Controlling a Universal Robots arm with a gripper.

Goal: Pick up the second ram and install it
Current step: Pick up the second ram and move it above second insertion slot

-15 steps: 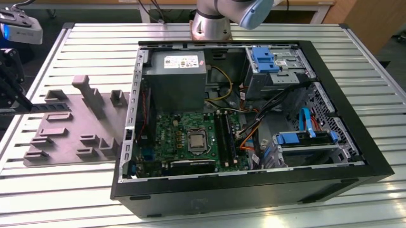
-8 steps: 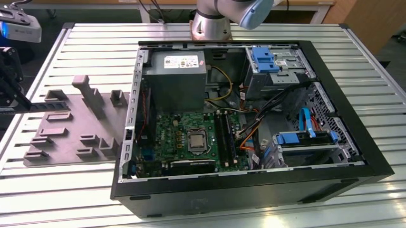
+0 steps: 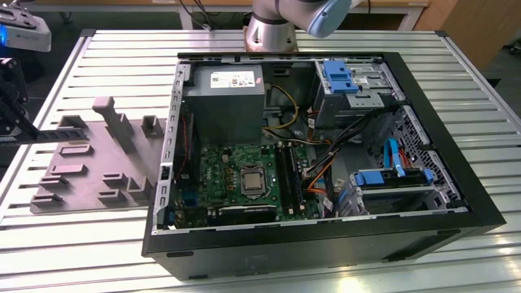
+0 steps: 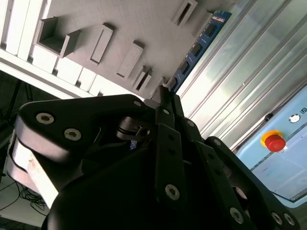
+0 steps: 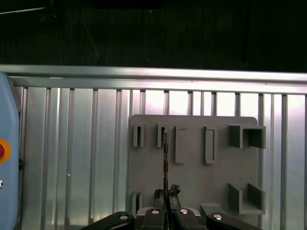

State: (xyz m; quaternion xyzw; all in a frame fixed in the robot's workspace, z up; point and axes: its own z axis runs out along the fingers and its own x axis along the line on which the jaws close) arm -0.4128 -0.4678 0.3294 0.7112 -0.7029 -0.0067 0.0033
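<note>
Where it closes at its tip, the black gripper is pinching one end of the second ram. The gripper's two sides are pressed together on the strip. In the second wrist view the ram is a long blue strip with small dark chips in a row, and it sticks straight out from the gripper. In the first wrist view the ram shows from its thin edge, like a dark line going out from the gripper.

Under the ram is a grey tray with raised blocks and narrow slots. The far end of the ram lines up with one of the narrow slots. I cannot tell if the ram touches the tray or hangs just over it.

The tray lies on a silver table made of long slats. Near the table edge is a light blue box with a red button.

In the exterior view the gripper and the ram are at the exterior view's left, by the edge of the tray. The open black computer case is well apart from them. Inside it are the green motherboard, the black slot rails and the grey power-supply box. Behind the case stands the base of the arm.
</note>
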